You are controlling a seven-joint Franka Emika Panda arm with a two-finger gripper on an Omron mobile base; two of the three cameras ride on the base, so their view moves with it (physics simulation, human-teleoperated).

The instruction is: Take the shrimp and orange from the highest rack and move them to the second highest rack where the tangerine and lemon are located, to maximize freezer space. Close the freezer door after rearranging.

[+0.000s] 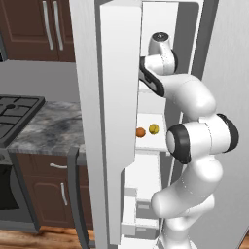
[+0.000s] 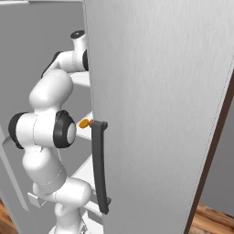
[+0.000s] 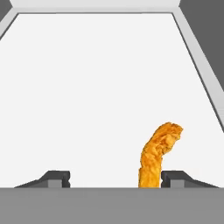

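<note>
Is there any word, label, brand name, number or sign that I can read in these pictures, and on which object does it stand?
None: no readable text shows in any view.
The freezer door is plain grey, with no brand or label.
The white rack under the shrimp carries no marking.
The stove and the cabinets show no writing.
The tangerine and lemon bear no stickers.

Shrimp (image 3: 158, 153) lower end cut off by grey band.

Shrimp (image 3: 158, 154) on the top rack (image 3: 87, 87) between the claw (image 3: 116, 179) tips, beside one, tangerine (image 1: 140, 132) left of lemon (image 1: 153, 129) on the rack below
</note>
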